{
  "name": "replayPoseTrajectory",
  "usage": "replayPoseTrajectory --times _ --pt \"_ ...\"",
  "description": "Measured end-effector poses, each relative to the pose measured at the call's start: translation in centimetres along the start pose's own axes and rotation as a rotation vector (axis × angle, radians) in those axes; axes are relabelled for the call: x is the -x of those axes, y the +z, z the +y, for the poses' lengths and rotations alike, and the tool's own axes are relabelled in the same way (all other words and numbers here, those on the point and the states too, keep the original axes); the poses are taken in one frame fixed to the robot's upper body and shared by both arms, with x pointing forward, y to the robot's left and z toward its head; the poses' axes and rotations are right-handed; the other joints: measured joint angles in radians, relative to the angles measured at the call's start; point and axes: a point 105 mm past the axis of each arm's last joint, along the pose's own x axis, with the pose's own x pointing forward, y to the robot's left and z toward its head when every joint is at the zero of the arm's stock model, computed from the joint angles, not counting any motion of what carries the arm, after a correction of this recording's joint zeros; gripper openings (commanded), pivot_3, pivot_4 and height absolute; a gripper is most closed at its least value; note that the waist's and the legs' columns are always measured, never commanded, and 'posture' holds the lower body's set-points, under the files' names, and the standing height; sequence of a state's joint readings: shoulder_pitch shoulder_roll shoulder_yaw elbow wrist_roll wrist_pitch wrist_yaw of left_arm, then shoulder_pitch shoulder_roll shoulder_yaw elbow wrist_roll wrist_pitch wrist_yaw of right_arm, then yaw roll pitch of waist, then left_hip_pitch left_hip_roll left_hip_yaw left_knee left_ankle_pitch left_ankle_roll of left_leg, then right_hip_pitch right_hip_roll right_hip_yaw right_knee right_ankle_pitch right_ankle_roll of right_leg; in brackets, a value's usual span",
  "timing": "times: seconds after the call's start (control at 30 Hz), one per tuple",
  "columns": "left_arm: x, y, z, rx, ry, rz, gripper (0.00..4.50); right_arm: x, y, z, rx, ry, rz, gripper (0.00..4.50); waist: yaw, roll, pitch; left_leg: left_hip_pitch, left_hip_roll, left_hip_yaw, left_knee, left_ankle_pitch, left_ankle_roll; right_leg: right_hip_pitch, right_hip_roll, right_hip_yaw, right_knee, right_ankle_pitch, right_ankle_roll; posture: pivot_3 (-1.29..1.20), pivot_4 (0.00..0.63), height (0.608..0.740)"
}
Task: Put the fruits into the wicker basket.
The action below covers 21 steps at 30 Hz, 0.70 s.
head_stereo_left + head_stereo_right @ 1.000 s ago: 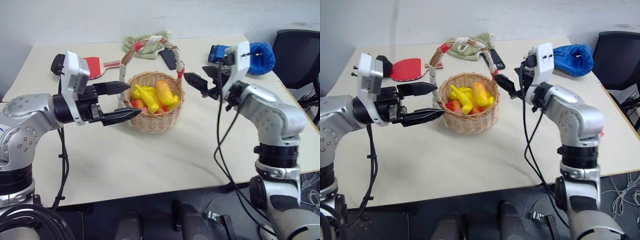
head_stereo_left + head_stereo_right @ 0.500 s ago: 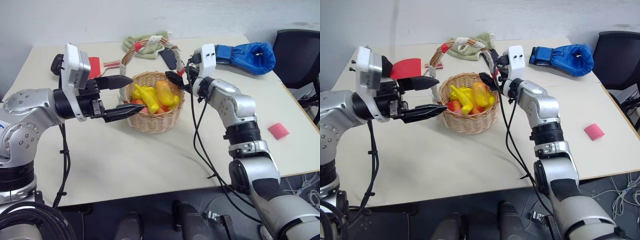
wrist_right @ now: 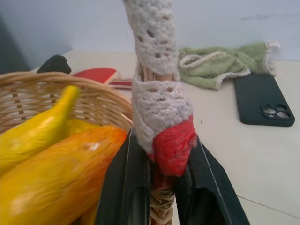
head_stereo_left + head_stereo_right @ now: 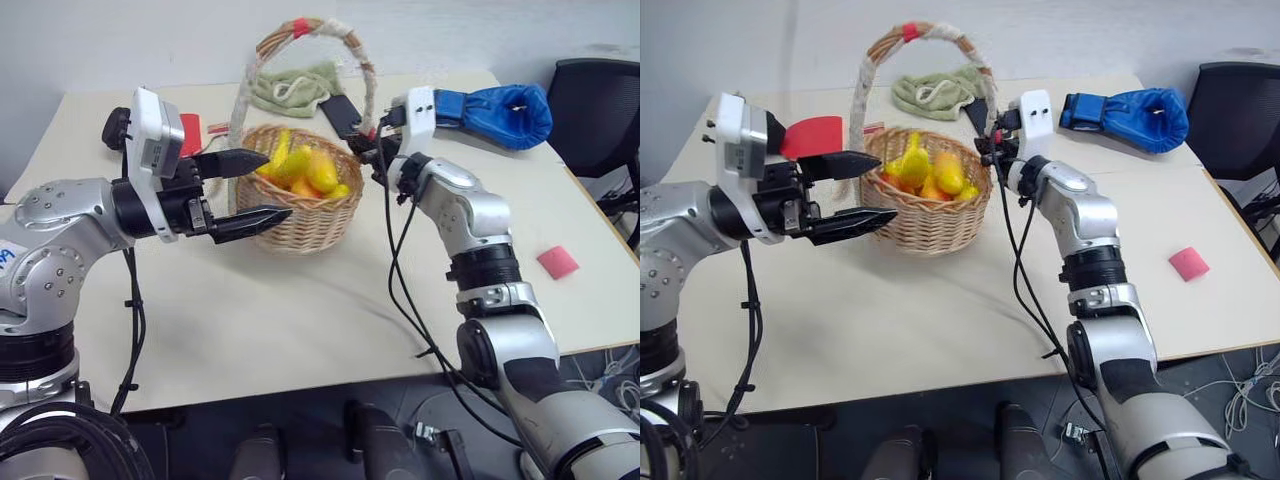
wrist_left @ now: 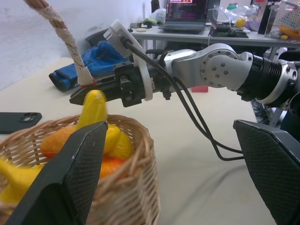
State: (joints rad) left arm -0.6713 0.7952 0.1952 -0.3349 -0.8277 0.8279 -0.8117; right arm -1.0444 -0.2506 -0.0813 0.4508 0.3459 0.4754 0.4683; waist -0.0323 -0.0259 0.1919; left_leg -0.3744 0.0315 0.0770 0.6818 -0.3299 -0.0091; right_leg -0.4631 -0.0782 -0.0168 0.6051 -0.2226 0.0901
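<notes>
We logged: right gripper (image 3: 159,187) clamped on wicker basket (image 4: 300,215) handle; fruits (image 4: 300,168) inside; left gripper (image 4: 255,187) spread wide.

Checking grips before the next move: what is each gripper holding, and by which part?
The right gripper is shut on the wicker basket, fingers clamping its handle's base at the red tape. The left gripper holds nothing.

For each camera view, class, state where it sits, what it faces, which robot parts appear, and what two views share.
Head, left and right eye: look down over the beige table; both arms show.
Left wrist: past open left gripper toward the round tan wicker basket.
Right wrist: right gripper shut on the basket's handle at its red tape.
Shared: basket, yellow toy banana, black phone.
</notes>
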Motion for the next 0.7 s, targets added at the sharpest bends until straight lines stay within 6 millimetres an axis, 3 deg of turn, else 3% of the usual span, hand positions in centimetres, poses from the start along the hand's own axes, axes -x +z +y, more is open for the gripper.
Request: replayPoseTrajectory --times 0.17,0.37,0.5,0.7 --pt "-1.0 0.4 -0.2 0.006 -0.042 -0.031 4.50 5.7 0.9 -4.0 0.146 -0.143 -0.002 0.30 0.019 0.000 0.000 -0.003 -0.002 0.001 0.000 -0.001 0.002 0.000 -0.001 -0.001 -0.004 0.000 0.000 0.00 0.150 0.740" --pt "-2.0 0.1 -0.6 0.031 -0.098 -0.053 4.50 16.5 2.2 -11.9 0.246 -0.525 0.056 0.30 0.031 0.000 0.000 -0.004 -0.002 0.007 0.000 -0.003 0.003 0.001 0.000 -0.002 -0.009 0.001 0.002 0.00 0.150 0.740" --pt "-2.7 0.0 -0.6 0.045 -0.117 -0.068 4.50 19.1 2.3 -13.6 0.238 -0.635 0.059 0.30 0.005 0.000 0.000 0.002 -0.001 0.014 0.000 -0.003 0.004 0.002 0.001 0.004 -0.011 0.003 0.005 0.00 0.150 0.740" --pt "-3.3 0.0 0.0 0.047 -0.126 -0.078 4.50 21.3 -0.7 -14.8 0.162 -0.715 0.109 2.29 0.000 0.000 0.000 0.005 -0.001 0.014 0.000 -0.002 0.007 0.003 0.003 0.008 -0.008 0.003 0.004 0.00 0.150 0.740"
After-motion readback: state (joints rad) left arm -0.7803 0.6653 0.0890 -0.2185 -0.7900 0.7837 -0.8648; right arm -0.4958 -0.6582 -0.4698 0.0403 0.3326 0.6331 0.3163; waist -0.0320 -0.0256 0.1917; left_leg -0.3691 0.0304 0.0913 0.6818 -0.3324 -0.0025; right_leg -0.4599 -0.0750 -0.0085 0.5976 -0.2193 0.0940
